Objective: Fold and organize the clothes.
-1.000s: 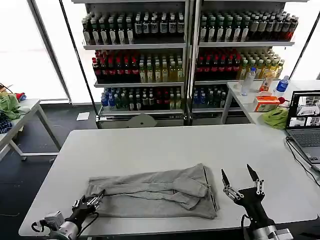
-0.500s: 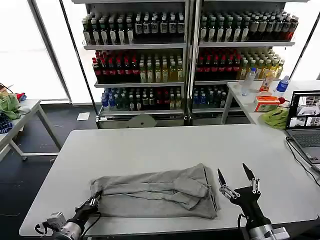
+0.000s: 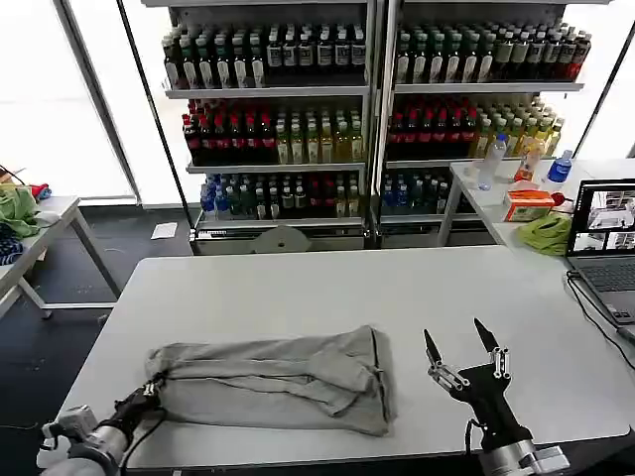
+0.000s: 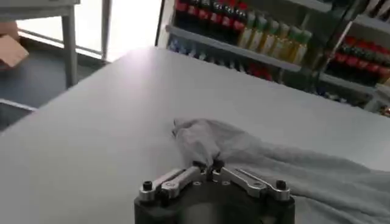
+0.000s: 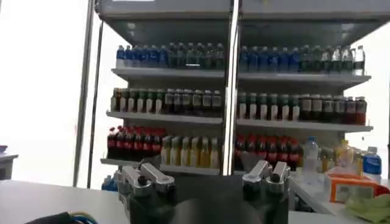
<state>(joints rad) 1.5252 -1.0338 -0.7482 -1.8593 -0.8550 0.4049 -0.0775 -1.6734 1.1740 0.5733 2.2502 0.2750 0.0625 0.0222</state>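
Observation:
A light grey shirt (image 3: 278, 382), folded into a long band, lies across the near part of the white table (image 3: 298, 288). My left gripper (image 3: 147, 391) is at the shirt's left end near the table's front left corner, shut on a bunched pinch of the fabric. In the left wrist view the grey shirt (image 4: 256, 152) rises into a peak between the closed tips of the left gripper (image 4: 207, 165). My right gripper (image 3: 458, 347) stands open and empty to the right of the shirt, fingers pointing level, a little apart from the cloth. The right wrist view shows the right gripper (image 5: 206, 173) aimed at the shelves.
A laptop (image 3: 607, 248) with its cable sits at the table's right edge. A side table behind it holds a green cloth (image 3: 546, 235), an orange box (image 3: 528, 204) and bottles. Drink shelves (image 3: 377, 119) stand behind. Another table with green cloth (image 3: 15, 210) stands far left.
The left gripper has drawn back to the left with the shirt's end, sliding the whole shirt leftward. The right gripper has drifted slightly left, still open.

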